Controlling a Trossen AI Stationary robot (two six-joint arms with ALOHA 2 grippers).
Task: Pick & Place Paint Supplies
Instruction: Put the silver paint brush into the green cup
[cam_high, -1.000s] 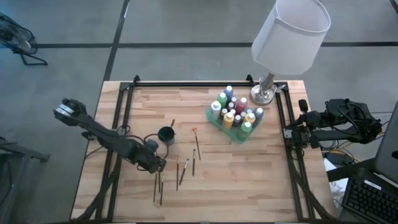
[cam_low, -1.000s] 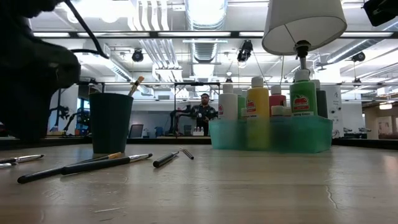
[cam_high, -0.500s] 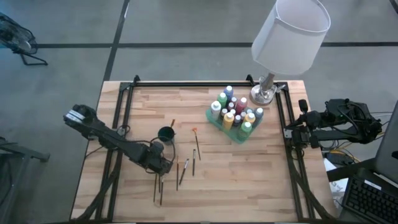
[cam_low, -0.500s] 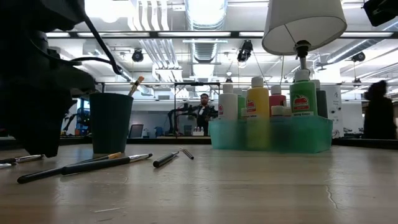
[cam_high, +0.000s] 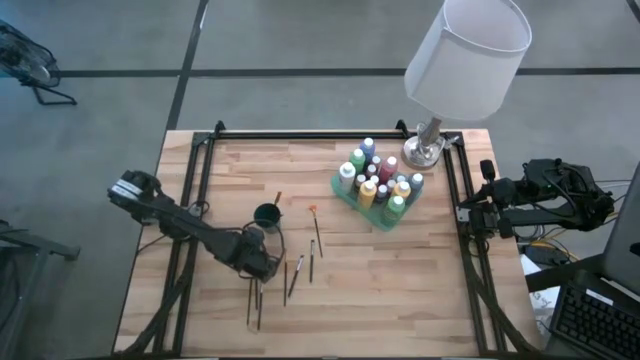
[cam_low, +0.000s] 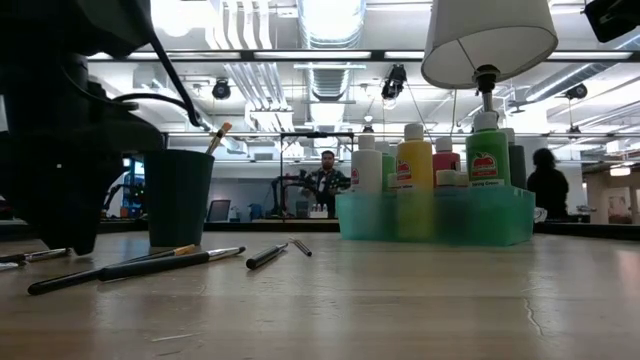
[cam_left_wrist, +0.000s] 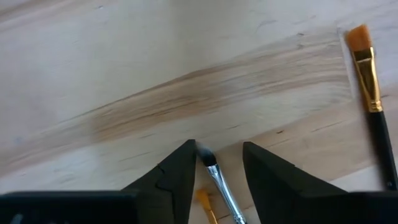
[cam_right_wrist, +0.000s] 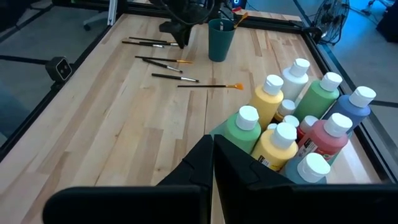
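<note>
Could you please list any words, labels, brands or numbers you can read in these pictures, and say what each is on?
No text can be read for certain in any view.
Yellow bottle: a red label patch, lettering too blurred to read.
Green bottle: a red label patch, lettering too blurred to read.
White bottle: a small red label, unreadable.
Brushes, cup, lamp: no markings show.

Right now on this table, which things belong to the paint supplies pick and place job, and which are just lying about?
Part of the job:
- paint bottles
- loose brushes
- brush in the cup
- left claw, open astride a dark-tipped brush

Just lying about:
- green tray holding the bottles
- dark green cup
- table lamp
- right claw, shut, parked at the table's right edge
</note>
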